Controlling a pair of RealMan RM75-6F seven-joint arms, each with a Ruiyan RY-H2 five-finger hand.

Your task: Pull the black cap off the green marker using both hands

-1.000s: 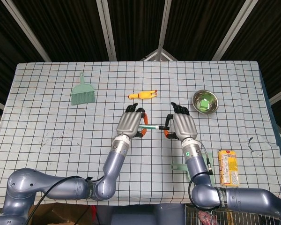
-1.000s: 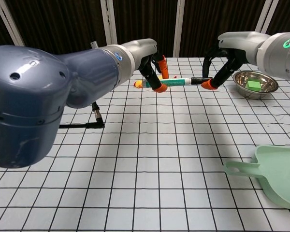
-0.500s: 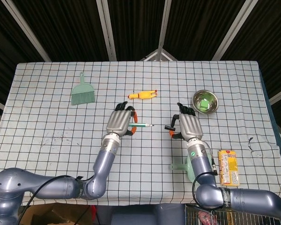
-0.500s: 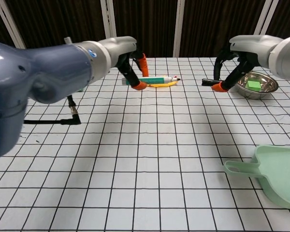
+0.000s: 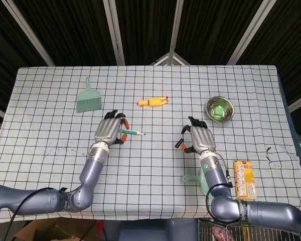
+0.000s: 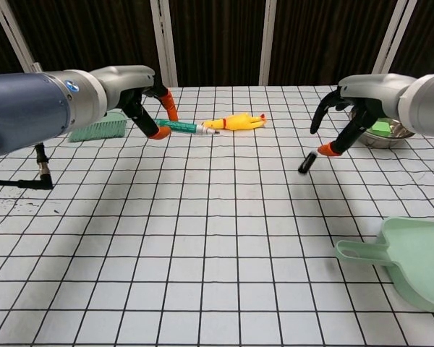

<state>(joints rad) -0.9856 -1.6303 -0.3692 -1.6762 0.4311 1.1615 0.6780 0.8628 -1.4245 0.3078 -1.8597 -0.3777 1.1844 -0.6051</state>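
Note:
My left hand [image 5: 110, 131] [image 6: 141, 97] holds the green marker [image 5: 130, 132] [image 6: 179, 127] above the table's left middle, its bare tip pointing right. The black cap [image 5: 179, 142] [image 6: 307, 163] is off the marker. It sits tilted just below and left of my right hand [image 5: 200, 140] [image 6: 351, 108], close to one orange fingertip [image 6: 325, 150]. The right hand's thumb and fingers are spread apart and nothing is pinched between them. I cannot tell whether the cap touches that fingertip or rests on the cloth.
A yellow rubber chicken [image 5: 152, 102] [image 6: 237, 122] lies behind the marker. A green brush [image 5: 88, 98] is at the back left and a steel bowl [image 5: 219, 108] with a green block at the back right. A green dustpan [image 6: 412, 260] and a yellow packet [image 5: 244, 178] are at the front right.
The cap came off the marker. My left hand carried the marker leftward. My right hand drew back to the right and lowered, its fingers spread, and the cap tipped down out of its pinch.

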